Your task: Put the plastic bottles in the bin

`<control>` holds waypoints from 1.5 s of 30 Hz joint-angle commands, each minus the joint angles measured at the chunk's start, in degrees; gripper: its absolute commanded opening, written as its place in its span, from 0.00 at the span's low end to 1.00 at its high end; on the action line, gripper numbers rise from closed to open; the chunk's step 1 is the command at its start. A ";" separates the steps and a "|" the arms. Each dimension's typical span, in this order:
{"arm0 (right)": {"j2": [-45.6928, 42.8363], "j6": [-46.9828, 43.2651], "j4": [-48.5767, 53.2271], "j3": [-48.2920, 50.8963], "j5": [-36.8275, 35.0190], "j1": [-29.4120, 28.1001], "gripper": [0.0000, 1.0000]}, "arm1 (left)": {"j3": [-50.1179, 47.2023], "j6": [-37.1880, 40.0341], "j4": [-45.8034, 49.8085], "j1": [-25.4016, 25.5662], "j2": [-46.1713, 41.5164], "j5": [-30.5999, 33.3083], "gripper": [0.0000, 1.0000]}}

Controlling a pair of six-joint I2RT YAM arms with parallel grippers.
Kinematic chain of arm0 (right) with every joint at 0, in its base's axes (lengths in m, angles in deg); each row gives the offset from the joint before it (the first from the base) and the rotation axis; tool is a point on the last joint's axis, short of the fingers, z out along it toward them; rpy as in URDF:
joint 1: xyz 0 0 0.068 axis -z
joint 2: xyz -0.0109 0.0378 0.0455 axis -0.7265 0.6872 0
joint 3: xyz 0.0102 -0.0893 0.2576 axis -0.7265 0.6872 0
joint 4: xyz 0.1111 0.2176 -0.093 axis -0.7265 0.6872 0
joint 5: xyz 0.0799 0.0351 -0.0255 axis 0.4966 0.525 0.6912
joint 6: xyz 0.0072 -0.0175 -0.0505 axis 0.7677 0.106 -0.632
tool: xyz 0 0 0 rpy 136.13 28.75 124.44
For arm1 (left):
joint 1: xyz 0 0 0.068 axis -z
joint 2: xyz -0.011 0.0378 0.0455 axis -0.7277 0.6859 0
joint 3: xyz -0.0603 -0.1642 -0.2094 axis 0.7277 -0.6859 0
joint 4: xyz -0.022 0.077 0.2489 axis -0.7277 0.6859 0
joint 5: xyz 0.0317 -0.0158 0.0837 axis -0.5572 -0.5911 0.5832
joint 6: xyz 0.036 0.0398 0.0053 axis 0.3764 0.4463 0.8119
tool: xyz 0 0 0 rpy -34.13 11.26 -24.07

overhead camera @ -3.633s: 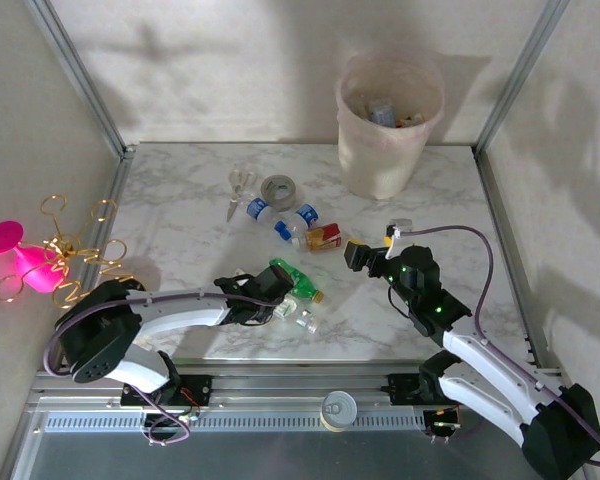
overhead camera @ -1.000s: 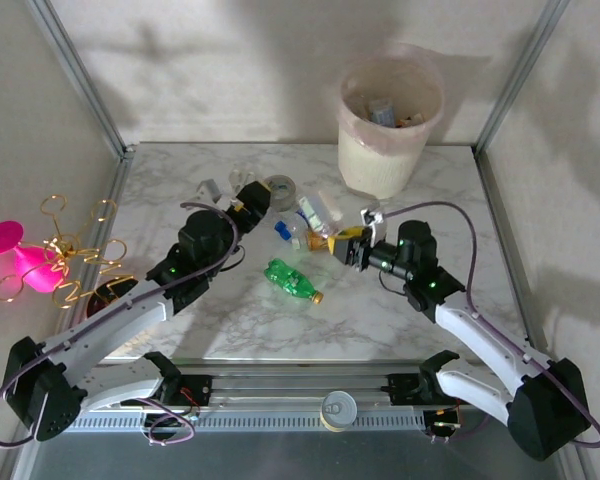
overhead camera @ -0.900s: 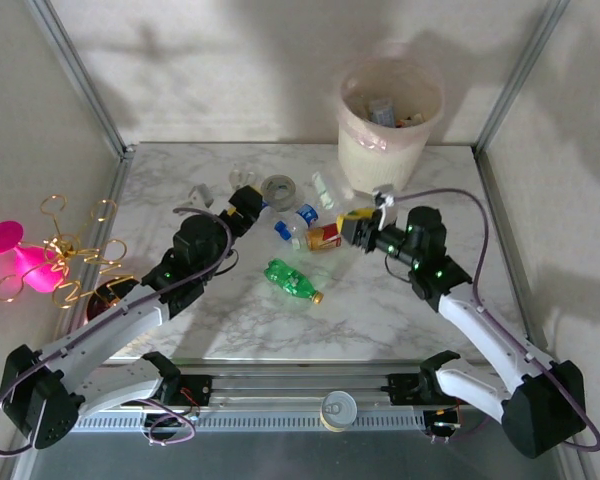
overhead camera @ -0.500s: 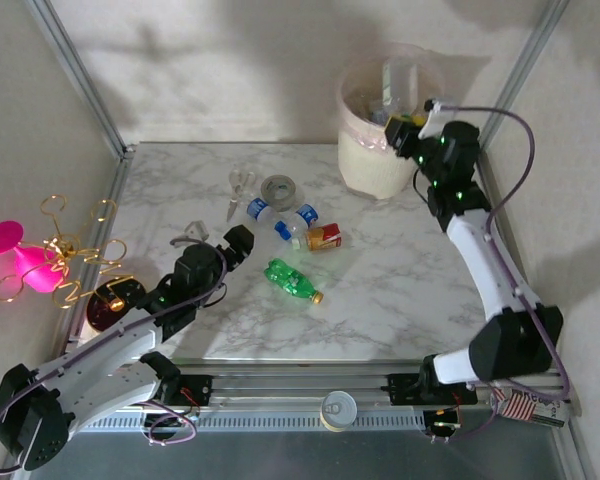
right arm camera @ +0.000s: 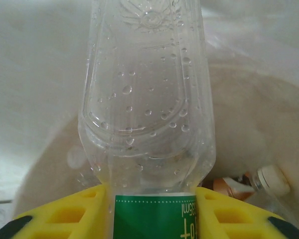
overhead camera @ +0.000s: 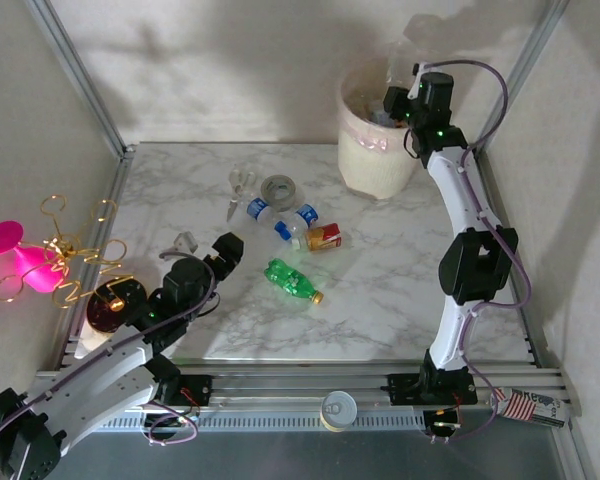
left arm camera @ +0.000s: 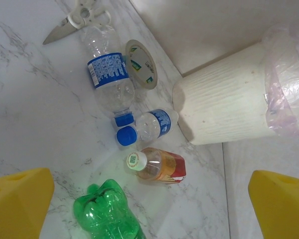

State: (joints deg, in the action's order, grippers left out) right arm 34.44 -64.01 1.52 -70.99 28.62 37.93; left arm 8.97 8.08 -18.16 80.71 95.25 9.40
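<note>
My right gripper (overhead camera: 396, 100) is letting go of a clear plastic bottle (right arm camera: 147, 99) with a green label, base-up over the bin (overhead camera: 380, 160), a cream bucket with a pinkish bag. More bottles (right arm camera: 269, 181) lie inside the bin. On the marble lie two clear blue-labelled bottles (left arm camera: 109, 74) (left arm camera: 152, 124), an orange-red labelled one (left arm camera: 162, 167) and a green one (left arm camera: 107, 211). From above these are the blue-labelled pair (overhead camera: 260, 210) (overhead camera: 302, 218), the orange-red one (overhead camera: 325, 238) and the green one (overhead camera: 292, 280). My left gripper (overhead camera: 230, 245) hangs open to their left, holding nothing.
Scissors (overhead camera: 237, 190) and a grey tape roll (overhead camera: 278, 189) lie at the back left of the bottles. A pink and gold-wire ornament (overhead camera: 40, 260) stands outside the left frame post. Another tape roll (overhead camera: 338, 408) sits on the near rail.
The right arm has carried the clear bottle from the table up over the bin. The left arm has drawn back toward the near left, still open.
</note>
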 commanded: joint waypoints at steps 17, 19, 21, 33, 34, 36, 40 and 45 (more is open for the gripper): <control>-18.18 -4.12 -7.36 13.82 -1.75 -3.54 0.77 | 0.02 -2.51 0.14 -0.46 1.92 -0.20 1.00; -22.90 -4.18 -10.35 20.35 -1.01 -5.24 0.78 | -0.06 -4.10 -0.03 -0.15 2.62 -0.41 1.00; -27.63 -3.98 -13.32 27.24 -0.03 -7.24 0.86 | -0.28 -5.93 -0.06 0.53 3.44 0.12 1.00; -46.12 5.28 -29.15 64.18 2.84 -20.68 0.99 | -1.28 -23.63 1.22 15.41 11.28 12.05 1.00; -46.80 6.52 -29.96 66.30 2.57 -21.49 0.99 | -1.25 -25.72 1.55 16.86 12.67 12.94 1.00; -47.68 7.93 -30.68 69.84 1.91 -22.54 0.99 | -0.82 -28.57 1.00 18.78 15.50 13.58 1.00; -49.53 9.69 -30.25 74.52 -0.12 -23.11 0.99 | 3.68 -31.23 3.19 19.98 22.88 12.25 1.00; -52.57 10.13 -27.61 77.62 -2.61 -23.15 0.99 | 11.07 -30.14 7.10 20.90 32.31 9.69 1.00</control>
State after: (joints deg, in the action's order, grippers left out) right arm -15.98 -55.27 -25.01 5.51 28.76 15.15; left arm 16.09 -20.27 -13.88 100.89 125.06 18.93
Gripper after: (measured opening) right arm 0.987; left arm 0.995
